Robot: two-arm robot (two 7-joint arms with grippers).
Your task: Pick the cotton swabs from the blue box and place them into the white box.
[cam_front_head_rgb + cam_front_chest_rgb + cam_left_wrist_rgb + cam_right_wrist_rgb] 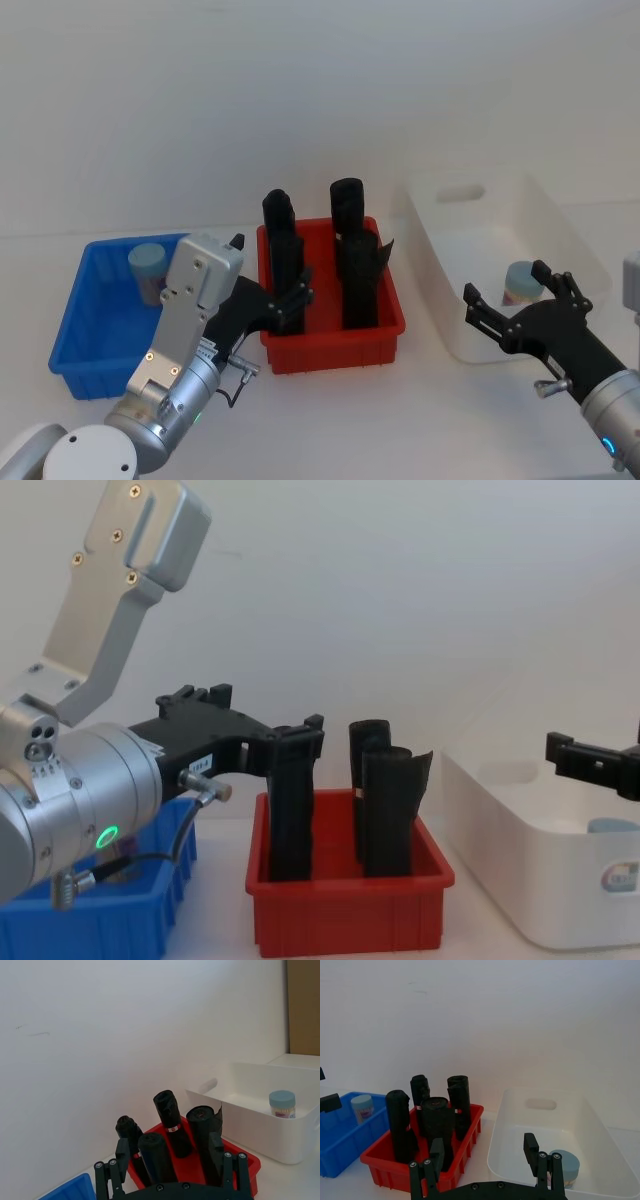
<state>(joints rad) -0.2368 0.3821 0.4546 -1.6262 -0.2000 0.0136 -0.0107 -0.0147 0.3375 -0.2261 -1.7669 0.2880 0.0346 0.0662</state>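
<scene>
Bright, even, diffuse light throughout, with no hard-edged shadows. In the head view the pale wall (300, 100) and the worktop (330, 420) merge into one washed-out field. Only a faint soft shadow lies along the red bin (335, 348) at its 6 o'clock edge. The white box (435, 270) is nearly blown out, its glossy sides carrying a gentle sheen. The black rolls (385, 810) read dense, with little surface detail. In the chest view the silver housing (130, 570) at 10 o'clock looms large and catches a mild highlight.

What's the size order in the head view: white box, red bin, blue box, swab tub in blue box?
1. white box
2. red bin and blue box, too alike to rank
3. cotton swabs tub
</scene>
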